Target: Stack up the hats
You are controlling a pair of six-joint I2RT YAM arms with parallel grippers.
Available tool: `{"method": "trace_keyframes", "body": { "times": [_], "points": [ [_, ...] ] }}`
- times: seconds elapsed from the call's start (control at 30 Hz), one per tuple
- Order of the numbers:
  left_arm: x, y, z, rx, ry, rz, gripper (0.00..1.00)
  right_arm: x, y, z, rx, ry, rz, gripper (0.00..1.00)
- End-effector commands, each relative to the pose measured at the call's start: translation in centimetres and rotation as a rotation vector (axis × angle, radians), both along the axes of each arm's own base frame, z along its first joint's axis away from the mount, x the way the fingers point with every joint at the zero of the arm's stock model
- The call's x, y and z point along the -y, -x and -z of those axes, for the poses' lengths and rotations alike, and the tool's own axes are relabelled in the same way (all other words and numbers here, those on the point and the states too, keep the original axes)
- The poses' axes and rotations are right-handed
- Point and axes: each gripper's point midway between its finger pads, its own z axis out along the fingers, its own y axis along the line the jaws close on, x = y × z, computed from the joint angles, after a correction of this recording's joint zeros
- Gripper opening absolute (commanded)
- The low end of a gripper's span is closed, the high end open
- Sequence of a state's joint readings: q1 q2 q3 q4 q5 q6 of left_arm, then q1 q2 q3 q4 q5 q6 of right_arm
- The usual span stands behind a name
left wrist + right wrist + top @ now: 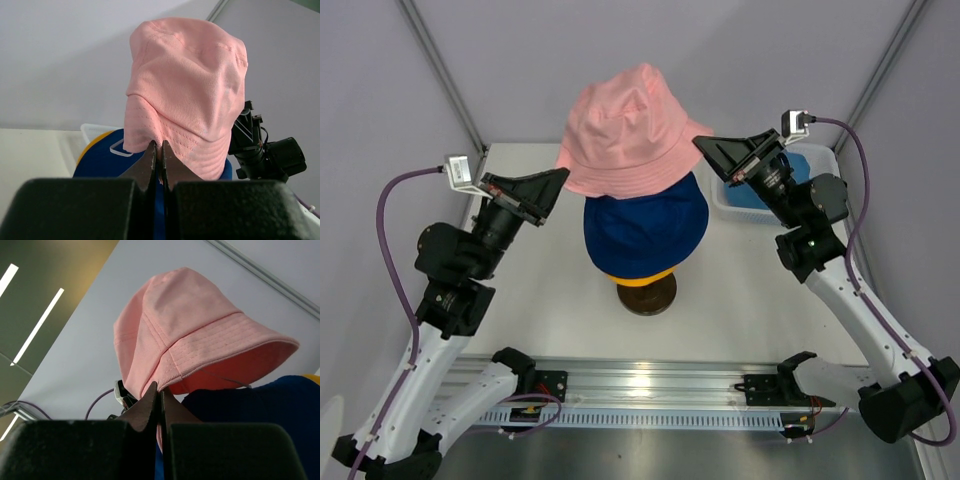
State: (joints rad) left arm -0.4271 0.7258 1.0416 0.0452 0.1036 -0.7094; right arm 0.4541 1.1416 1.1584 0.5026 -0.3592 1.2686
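Nearest the overhead camera, a silver rail crosses the counter in front of the navy blue hat. Directly under that hat a dark round base stands on the counter, and a sliver of the yellow hat peeks from beneath the navy brim. Above the navy blue hat hangs the pink hat, its brim overlapping the navy crown; whether the two touch I cannot tell. Only the wrist views settle the grip: the left tool, left of the navy blue hat, has its fingers pressed together on the pink brim, and the right tool, on the opposite side, pinches the brim likewise. Only the overhead view shows the base. Behind and right of the navy blue hat sits a white basket holding the sky blue hat.
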Motion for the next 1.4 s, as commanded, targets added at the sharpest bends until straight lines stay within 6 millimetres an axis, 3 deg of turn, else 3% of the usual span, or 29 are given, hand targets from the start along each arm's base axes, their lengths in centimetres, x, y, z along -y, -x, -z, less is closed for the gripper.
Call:
{"method": "trace_keyframes", "body": {
  "times": [0.0, 0.13, 0.27, 0.63, 0.87, 0.9, 1.0, 1.37],
  "points": [
    [1.6, 2.3, -0.8, 0.038, 0.013, 0.13, 0.02, 1.7, 2.6, -1.5, 0.06, -0.012, 0.039, 0.0],
    [1.6, 3.8, -0.7, 0.02, 0.065, 0.172, 0.03, 2.3, 3.6, -1.2, 0.028, -0.012, 0.045, 0.0],
    [0.8, 4.9, -0.9, 0.025, 0.112, 0.171, 0.06, 2.7, 5.0, -2.4, 0.039, -0.053, 0.023, 0.0],
    [1.8, 4.7, 0.5, -0.095, 0.089, 0.22, 0.08, 3.5, 5.7, -2.2, -0.049, -0.145, -0.007, 0.0],
    [0.7, 5.1, -0.9, -0.139, 0.198, 0.199, 0.15, 3.0, 5.8, -4.8, -0.052, -0.195, -0.072, 0.0],
    [0.6, 5.2, -1.1, -0.148, 0.219, 0.203, 0.15, 3.1, 6.4, -5.9, -0.032, -0.199, -0.088, 0.0],
    [0.9, 5.6, -1.4, -0.182, 0.26, 0.241, 0.16, 2.6, 6.3, -6.3, -0.025, -0.188, -0.093, 0.0],
    [2.5, 6.7, 0.2, -0.299, 0.335, 0.385, 0.15, 1.6, 7.2, -3.5, -0.088, -0.176, -0.142, 0.0]
  ]
}}
